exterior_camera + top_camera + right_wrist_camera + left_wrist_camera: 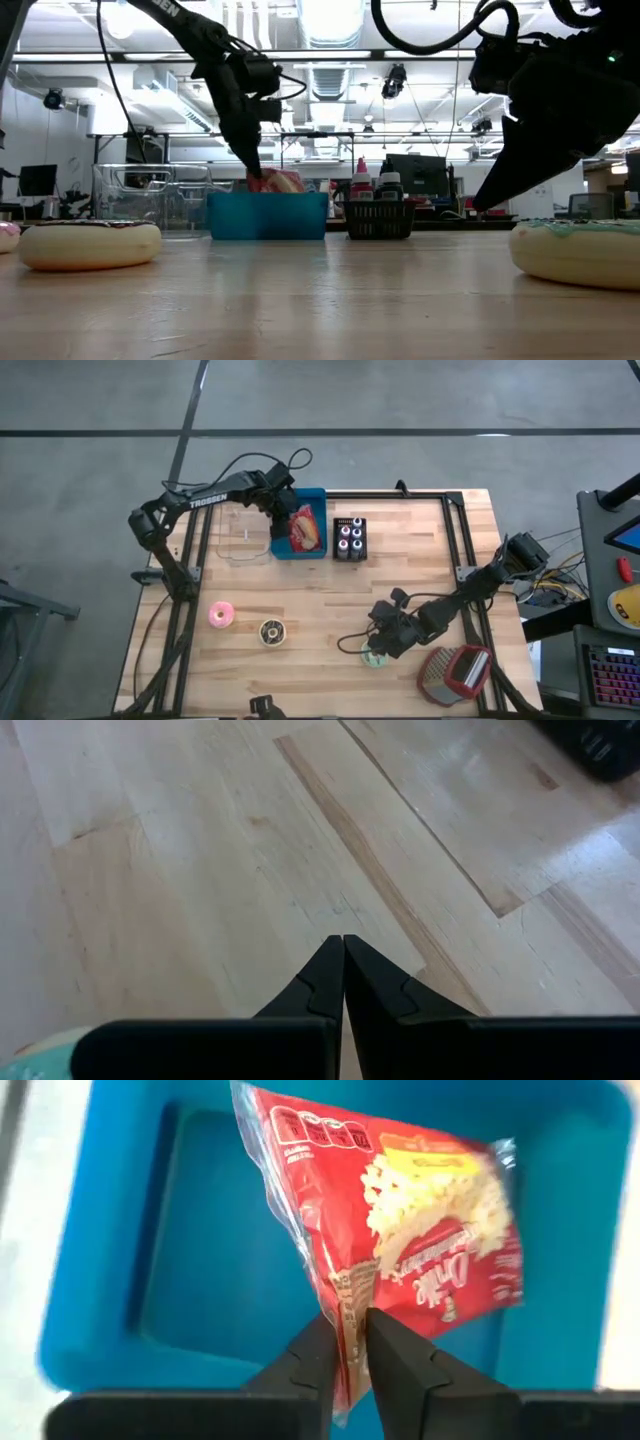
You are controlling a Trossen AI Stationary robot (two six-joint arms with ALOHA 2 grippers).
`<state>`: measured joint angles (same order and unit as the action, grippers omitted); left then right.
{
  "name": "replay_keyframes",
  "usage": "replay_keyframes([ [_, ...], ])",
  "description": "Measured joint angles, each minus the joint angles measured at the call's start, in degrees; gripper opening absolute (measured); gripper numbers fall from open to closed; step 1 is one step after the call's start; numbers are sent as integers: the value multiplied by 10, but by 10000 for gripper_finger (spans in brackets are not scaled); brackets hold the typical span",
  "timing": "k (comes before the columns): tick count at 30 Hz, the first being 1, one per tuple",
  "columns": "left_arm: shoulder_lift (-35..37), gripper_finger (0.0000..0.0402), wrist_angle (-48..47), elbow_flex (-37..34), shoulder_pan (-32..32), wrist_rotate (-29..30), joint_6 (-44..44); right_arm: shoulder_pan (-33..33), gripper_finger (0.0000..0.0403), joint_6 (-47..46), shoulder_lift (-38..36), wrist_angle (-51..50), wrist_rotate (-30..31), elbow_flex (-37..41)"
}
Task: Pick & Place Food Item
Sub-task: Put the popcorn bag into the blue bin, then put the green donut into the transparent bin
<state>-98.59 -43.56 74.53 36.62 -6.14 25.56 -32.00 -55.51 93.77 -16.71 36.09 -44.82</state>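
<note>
A red noodle packet is in the blue bin at the table's far side, left of centre. It pokes above the bin's rim in the low view. My left gripper reaches down into the bin and is shut on the packet's edge. My right gripper is shut on nothing. It hovers over bare wood near the table's front right, beside a teal-iced donut. My left gripper pinches the packet's near edge between its two fingertips. The fingers slant down from above. The packet is tilted and stretches away from the fingers over the bin's floor. Whether its far end rests on the bin, I cannot tell.
A clear container stands left of the bin, and a black basket of bottles stands right of it. A pink donut and a chocolate-iced donut lie front left. A red and grey object lies front right.
</note>
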Motion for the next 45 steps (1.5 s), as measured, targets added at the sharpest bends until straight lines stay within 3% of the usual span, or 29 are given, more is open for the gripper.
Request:
replay_keyframes([
  [4,0,84,0,2,0,37,-1,0,8,0,1,5,0,0],
  [18,2,158,5,7,-1,37,-16,0,8,0,1,8,0,0],
  [34,2,161,-2,22,-1,37,-34,0,8,7,-3,24,-1,-1],
  [45,20,161,-94,95,-9,30,-81,0,8,143,-58,25,1,-36],
])
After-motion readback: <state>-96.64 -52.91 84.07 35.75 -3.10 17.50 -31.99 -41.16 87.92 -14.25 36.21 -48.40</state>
